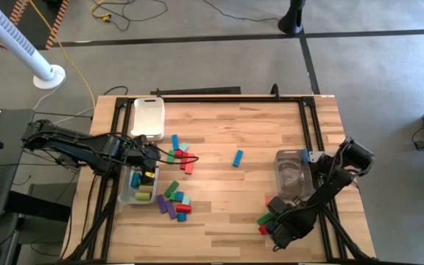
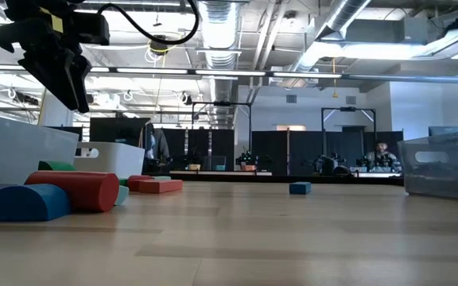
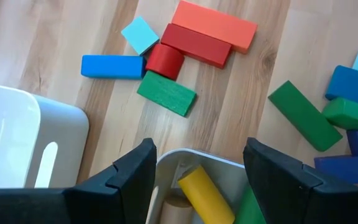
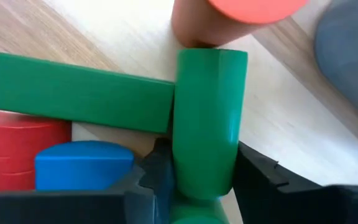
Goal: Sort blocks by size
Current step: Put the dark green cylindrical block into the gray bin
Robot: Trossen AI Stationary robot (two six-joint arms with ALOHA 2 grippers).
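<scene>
My left gripper (image 1: 144, 158) is open and empty, hanging over the far end of a clear bin (image 1: 127, 193) that holds a yellow cylinder (image 3: 205, 194) and other blocks. Loose blocks lie beyond the bin (image 3: 194, 43) and near it (image 1: 174, 200). One blue block (image 1: 238, 157) lies alone at mid-table. My right gripper (image 1: 277, 224) is at the front right, shut on a green block (image 4: 207, 118) in a small cluster with a green bar (image 4: 79, 93), a red cylinder (image 4: 229, 15), a red disc (image 4: 11, 146) and a blue piece (image 4: 82, 165). My right gripper pinches the green block's two long sides near its closer end (image 4: 201, 171) between its two fingers. The block runs forward out of the fingers, along them. Its far end meets the red cylinder, and one side touches the green bar. I cannot tell whether it is lifted.
A white tray (image 1: 148, 118) stands at the far left of the table. A second clear bin (image 1: 293, 175) stands at the right, just beyond my right gripper. Bare wood lies between the two block groups. In the low view, a red cylinder (image 2: 74, 191) and a blue piece (image 2: 26, 202) lie close to the front left edge.
</scene>
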